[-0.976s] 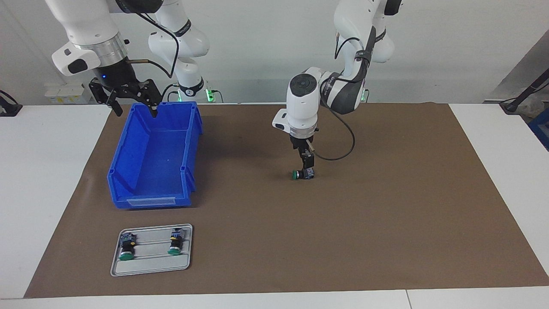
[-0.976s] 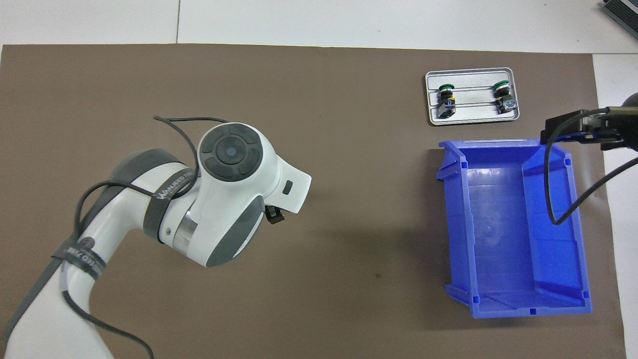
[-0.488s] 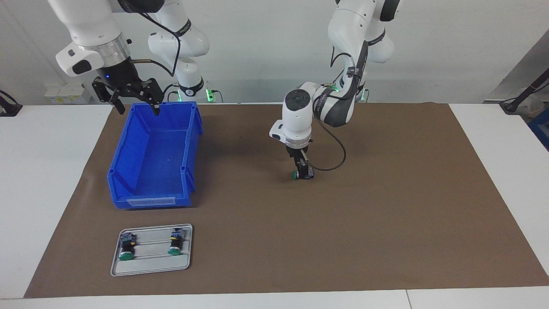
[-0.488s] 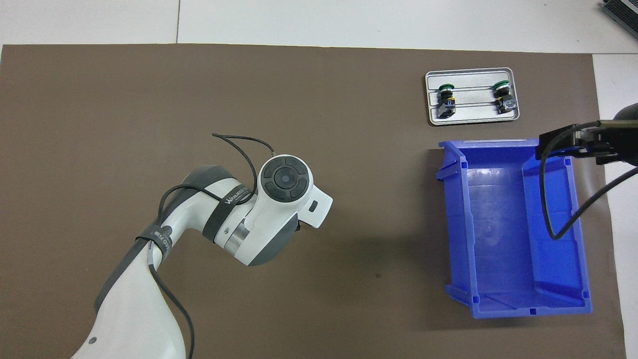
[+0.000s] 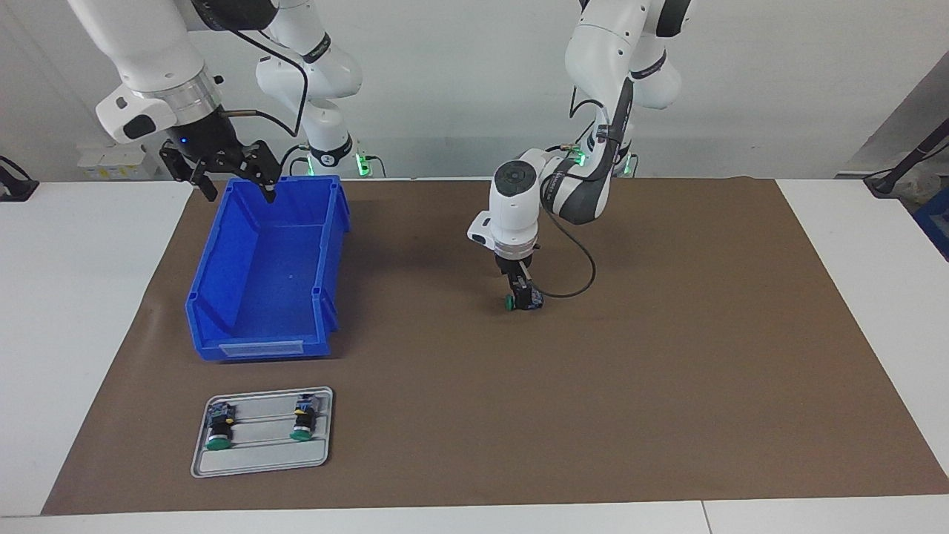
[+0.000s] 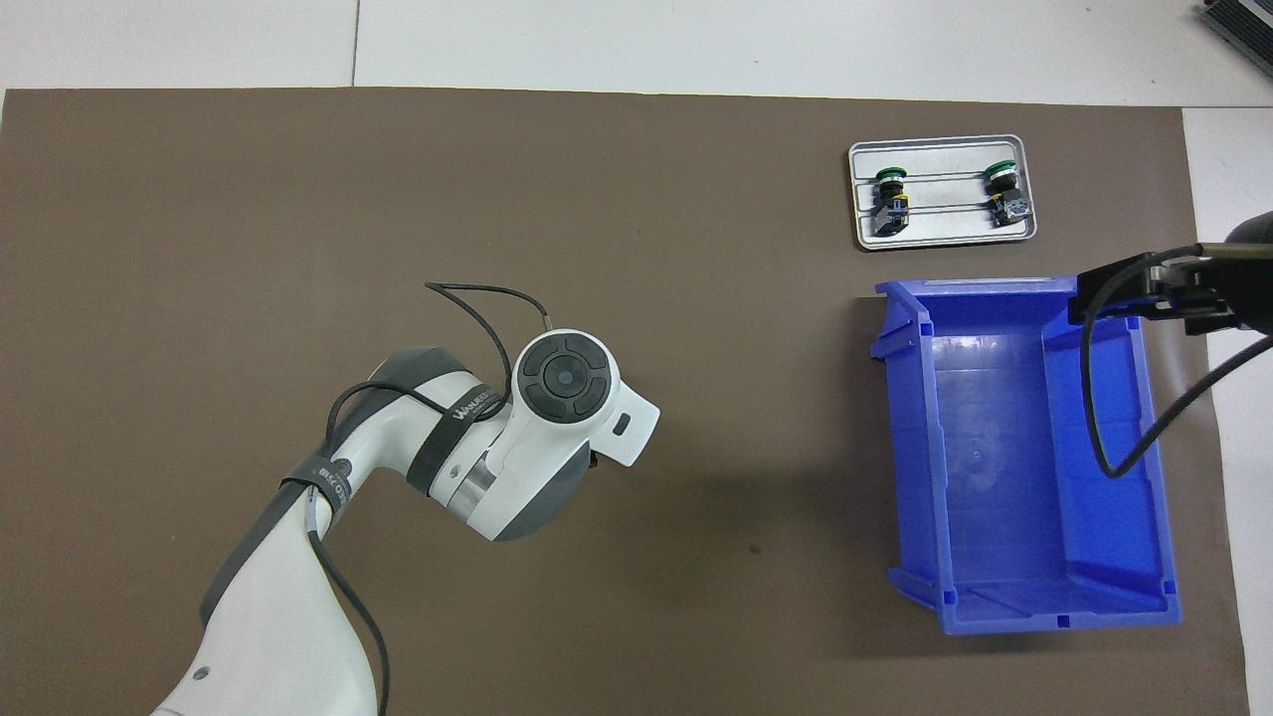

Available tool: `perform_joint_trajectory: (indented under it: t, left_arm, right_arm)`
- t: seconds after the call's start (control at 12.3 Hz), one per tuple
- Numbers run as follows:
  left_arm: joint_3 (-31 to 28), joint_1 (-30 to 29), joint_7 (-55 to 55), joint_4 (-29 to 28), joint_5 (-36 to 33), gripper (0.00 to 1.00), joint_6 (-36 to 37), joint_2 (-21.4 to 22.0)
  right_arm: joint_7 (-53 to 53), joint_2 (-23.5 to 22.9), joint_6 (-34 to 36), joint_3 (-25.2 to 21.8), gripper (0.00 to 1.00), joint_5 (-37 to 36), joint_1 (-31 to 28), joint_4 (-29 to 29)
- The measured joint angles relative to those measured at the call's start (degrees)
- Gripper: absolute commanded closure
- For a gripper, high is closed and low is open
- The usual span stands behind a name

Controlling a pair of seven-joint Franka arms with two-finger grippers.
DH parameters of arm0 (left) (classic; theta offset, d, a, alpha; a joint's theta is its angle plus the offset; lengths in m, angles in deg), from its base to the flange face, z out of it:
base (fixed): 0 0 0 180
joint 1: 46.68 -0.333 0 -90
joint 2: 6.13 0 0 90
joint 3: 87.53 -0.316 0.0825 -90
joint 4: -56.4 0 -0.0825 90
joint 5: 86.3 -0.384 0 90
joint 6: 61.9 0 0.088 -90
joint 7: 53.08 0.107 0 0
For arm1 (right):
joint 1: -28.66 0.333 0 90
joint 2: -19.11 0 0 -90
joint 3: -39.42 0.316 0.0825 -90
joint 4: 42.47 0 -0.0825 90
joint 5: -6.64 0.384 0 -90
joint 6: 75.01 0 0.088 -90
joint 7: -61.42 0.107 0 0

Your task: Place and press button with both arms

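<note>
A button (image 5: 522, 300) with a green cap lies on its side on the brown mat (image 5: 667, 356), near the middle of the table. My left gripper (image 5: 525, 291) points straight down with its fingers open around the button's black body. In the overhead view the left arm's white wrist (image 6: 567, 408) covers both the gripper and the button. My right gripper (image 5: 239, 194) hangs open and holds nothing, over the end of the blue bin (image 5: 256, 347) that is farthest from the robots; it also shows as the right gripper (image 6: 1144, 286) in the overhead view.
The blue bin (image 6: 910, 447) has nothing in it and stands toward the right arm's end. A grey tray (image 5: 259, 460), farther from the robots than the bin, carries two more green-capped buttons (image 5: 217, 429) (image 5: 302, 423). The tray (image 6: 940, 231) also shows from above.
The left arm's wrist came down and drew in over the button, which stayed in place on the mat. The right gripper shifted slightly over the bin's end.
</note>
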Motion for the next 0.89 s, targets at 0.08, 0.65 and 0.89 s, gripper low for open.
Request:
perform_joint_trajectory:
  t: [0.08,0.65,0.89]
  left_arm:
    - [-0.05,0.09,0.00,-0.20,-0.01,0.00,-0.42,0.00]
    - [-0.23,0.11,-0.99,-3.34,-0.01,0.03,-6.71,0.00]
    - [-0.43,0.11,-1.39,-3.58,-0.01,0.16,-7.84,0.00]
  right_arm:
    - [0.00,0.00,0.00,-0.06,0.00,0.00,0.00,0.17]
    - [0.00,0.04,-0.04,0.21,0.00,0.05,0.36,1.27]
    - [0.00,0.07,-0.09,0.14,0.00,0.05,0.29,1.32]
